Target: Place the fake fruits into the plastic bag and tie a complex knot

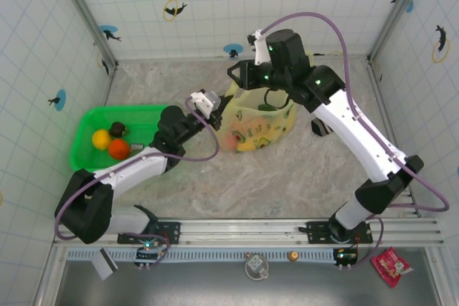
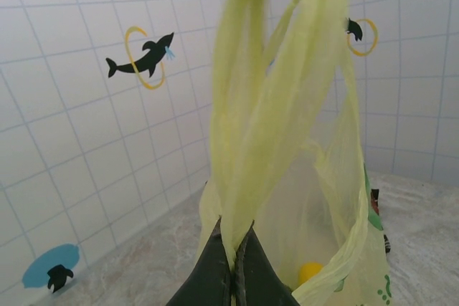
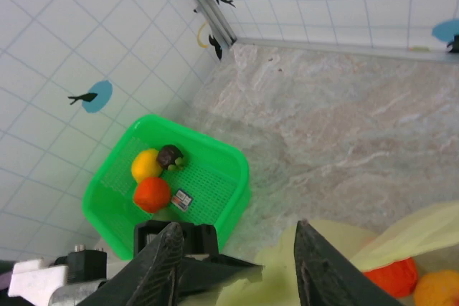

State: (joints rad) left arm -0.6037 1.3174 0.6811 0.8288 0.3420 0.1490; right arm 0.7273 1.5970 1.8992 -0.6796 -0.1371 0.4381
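Top external view: a green basket [image 1: 80, 145] at the left holds three fruits [image 1: 118, 148]. Just right of it, the left gripper [image 2: 234, 238] is clenched on a handle of the plastic bag [image 1: 262, 130], which sits mid-table with fruits inside. The right gripper [image 3: 235, 223] hangs over the bag's top, fingers spread apart.

Pale plastic bag [image 1: 267, 125], fake fruits [image 1: 244, 142] inside
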